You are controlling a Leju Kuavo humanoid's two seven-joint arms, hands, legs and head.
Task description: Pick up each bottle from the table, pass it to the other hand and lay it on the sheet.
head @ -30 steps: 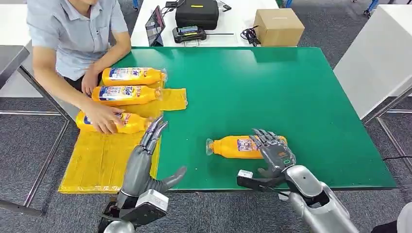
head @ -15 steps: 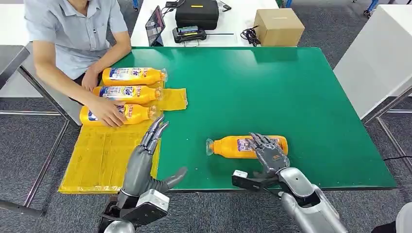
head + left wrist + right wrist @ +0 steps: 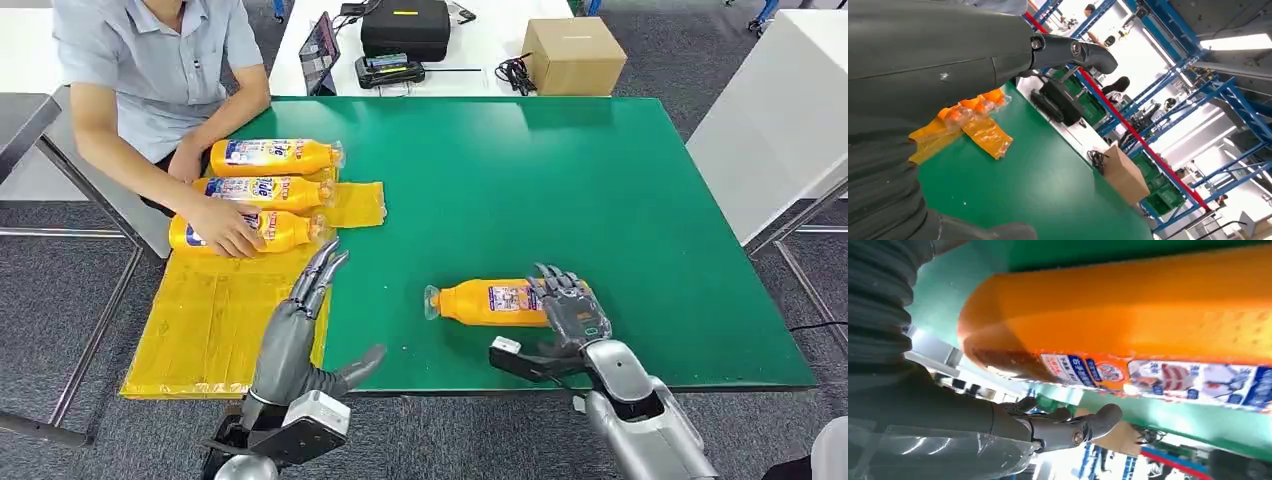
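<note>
Looking down from the head view, I see my right hand [image 3: 567, 312] with fingers spread over the base end of an orange bottle [image 3: 487, 302] lying on the green table [image 3: 560, 180], not clasping it, while my left hand [image 3: 300, 320] hangs empty, fingers straight, beside the yellow sheet [image 3: 205, 320], where a person's hand [image 3: 228, 228] rests on the nearest of three bottles [image 3: 262, 192]. From the left wrist I see the sheet's edge [image 3: 983, 135] past my outstretched finger [image 3: 1073, 50]. From the right wrist the bottle [image 3: 1148, 320] looms close, my finger [image 3: 1073, 427] apart from it.
</note>
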